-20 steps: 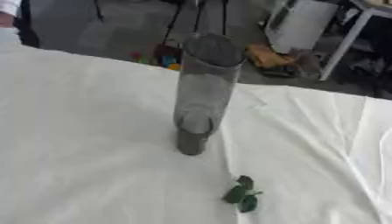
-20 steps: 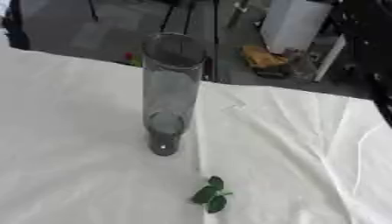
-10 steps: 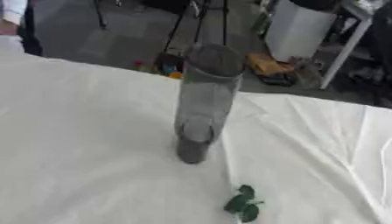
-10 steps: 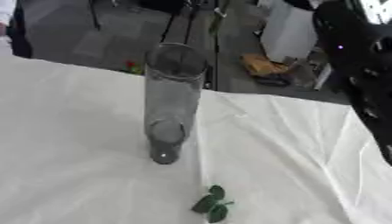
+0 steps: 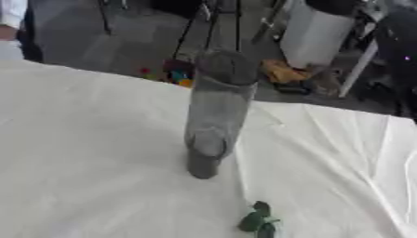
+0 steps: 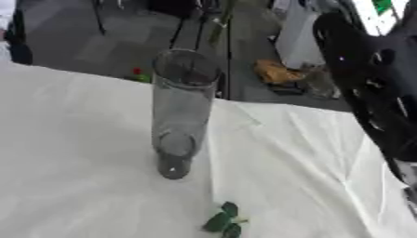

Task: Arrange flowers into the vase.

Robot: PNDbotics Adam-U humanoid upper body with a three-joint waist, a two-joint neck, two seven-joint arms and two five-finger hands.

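A tall clear glass vase (image 6: 183, 111) stands upright on the white tablecloth (image 6: 65, 162), with no flowers in it. A small sprig of green leaves (image 6: 224, 222) lies on the cloth in front of the vase, a little to its right. My right arm (image 6: 374, 93), black with silver spots, comes down along the right edge of the right eye view, well to the right of the vase. Its lower end (image 6: 409, 186) is cut off by the edge, so the hand is unclear. The left hand does not show.
The table's far edge (image 5: 122, 76) runs across behind the vase. Beyond it on the floor are a white bin (image 5: 318, 32), dark stand legs (image 5: 213, 23) and an orange object (image 5: 285, 72). Bare cloth lies left of the vase.
The black right arm has come further into the right eye view from the right edge. The whole picture has shifted with the head; the vase and the leaves stay in place.
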